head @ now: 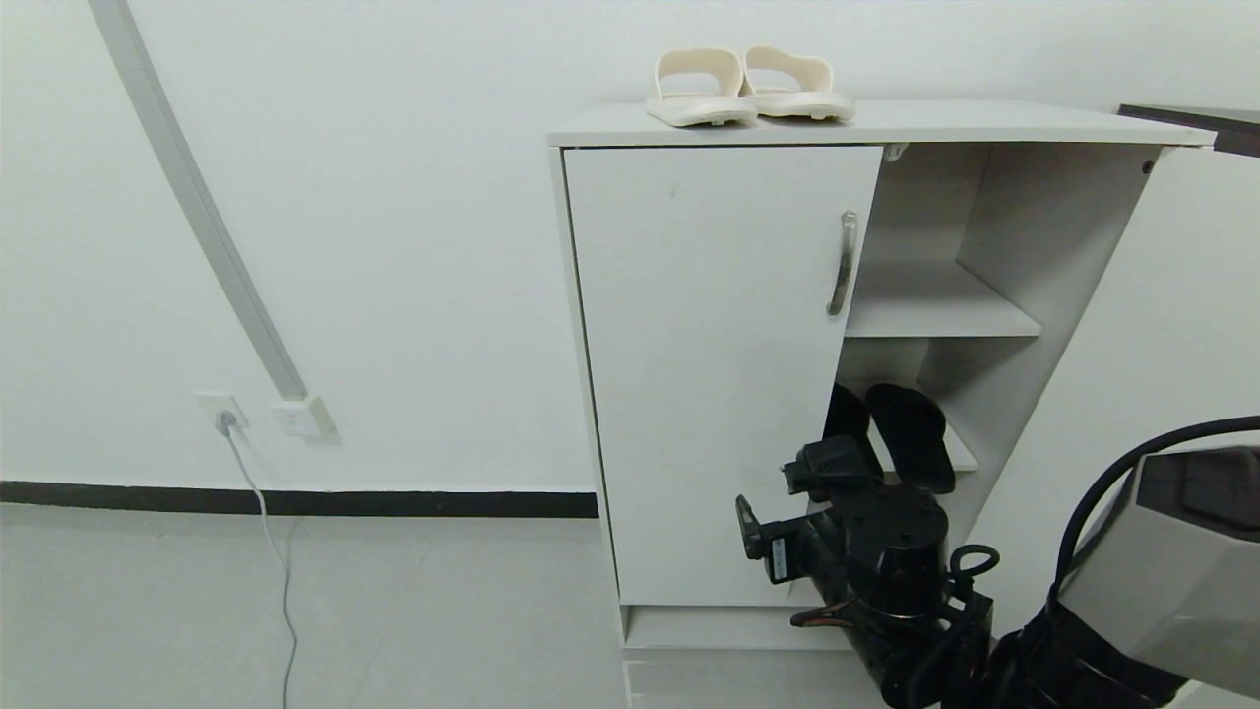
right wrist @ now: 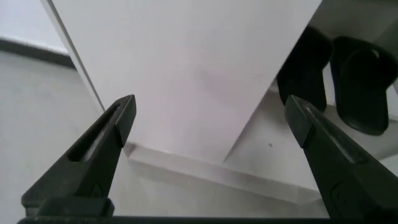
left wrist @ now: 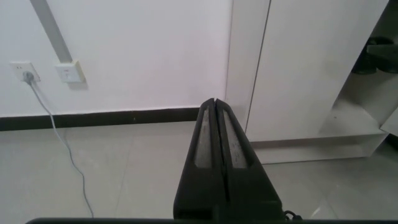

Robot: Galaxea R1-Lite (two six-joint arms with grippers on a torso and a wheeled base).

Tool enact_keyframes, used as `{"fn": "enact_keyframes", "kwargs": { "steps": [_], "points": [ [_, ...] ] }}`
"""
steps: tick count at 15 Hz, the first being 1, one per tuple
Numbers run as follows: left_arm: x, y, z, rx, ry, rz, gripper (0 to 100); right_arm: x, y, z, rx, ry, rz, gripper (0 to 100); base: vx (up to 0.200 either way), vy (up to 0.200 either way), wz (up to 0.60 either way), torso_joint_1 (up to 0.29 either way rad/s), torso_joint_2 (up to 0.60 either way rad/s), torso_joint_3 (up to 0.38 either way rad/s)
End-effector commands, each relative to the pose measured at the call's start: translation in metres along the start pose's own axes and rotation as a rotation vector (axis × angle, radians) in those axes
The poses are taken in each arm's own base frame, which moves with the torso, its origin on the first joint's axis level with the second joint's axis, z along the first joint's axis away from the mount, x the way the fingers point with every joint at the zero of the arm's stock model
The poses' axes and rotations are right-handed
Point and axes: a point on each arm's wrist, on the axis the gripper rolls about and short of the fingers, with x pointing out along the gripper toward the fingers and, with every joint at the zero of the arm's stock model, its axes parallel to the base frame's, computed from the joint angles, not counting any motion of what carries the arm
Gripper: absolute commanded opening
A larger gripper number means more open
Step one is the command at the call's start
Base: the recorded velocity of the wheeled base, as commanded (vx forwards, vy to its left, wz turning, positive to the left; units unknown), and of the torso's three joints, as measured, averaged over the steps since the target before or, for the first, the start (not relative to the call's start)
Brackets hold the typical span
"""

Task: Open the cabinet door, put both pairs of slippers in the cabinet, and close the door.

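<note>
Head view: white cabinet (head: 984, 120) against the wall. Its left door (head: 709, 374) is closed, with a metal handle (head: 843, 262) at its right edge. The right door (head: 1162, 345) is swung wide open.

- Cabinet top: cream slippers (head: 748, 87), a pair side by side and touching, near the front edge. Long axes run near to far, and the arched straps open toward the camera.
- Lower shelf (head: 960, 458): black slippers (head: 911, 433), a pair side by side with long axes running front to back into the cabinet. The left one is partly hidden behind the closed door's edge.
- Upper shelf (head: 935, 305) sits above them.

Right gripper (head: 778, 497): low, just in front of the closed door's bottom right corner and near the black pair. Its fingers are spread wide and hold nothing. The right wrist view shows the door's lower edge between them.

Left gripper (left wrist: 214, 109): low over the floor (left wrist: 124, 168), left of the cabinet, pointing toward its base. Its fingers are pressed flat together with nothing between them.

Left of the cabinet there is a wall socket (head: 221, 409), with a cable (head: 276, 551) trailing down to the floor.
</note>
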Motion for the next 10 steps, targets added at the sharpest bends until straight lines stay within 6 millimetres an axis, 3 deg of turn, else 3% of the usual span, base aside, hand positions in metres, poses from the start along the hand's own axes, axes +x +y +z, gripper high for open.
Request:
{"fn": "enact_keyframes", "kwargs": {
  "steps": [1,3,6,10],
  "points": [
    [0.0001,0.0000,0.0000,0.000,0.001,0.000,0,0.0025,0.0019,0.0018,0.017,-0.031,0.000,100,0.000,0.000,0.00,0.000,0.00,0.000],
    [0.0001,0.0000,0.0000,0.000,0.001,0.000,0,0.0024,0.0020,0.0053,0.017,-0.060,0.003,100,0.000,0.000,0.00,0.001,-0.04,-0.040],
    [0.0001,0.0000,0.0000,0.000,0.001,0.000,0,0.0025,0.0021,0.0058,0.019,-0.062,0.003,100,0.000,0.000,0.00,0.006,-0.18,-0.312],
    [0.0001,0.0000,0.0000,0.000,0.001,0.000,0,0.0025,0.0021,0.0058,0.017,-0.062,0.003,100,0.000,0.000,0.00,0.037,-0.51,-0.363]
  ]
}}
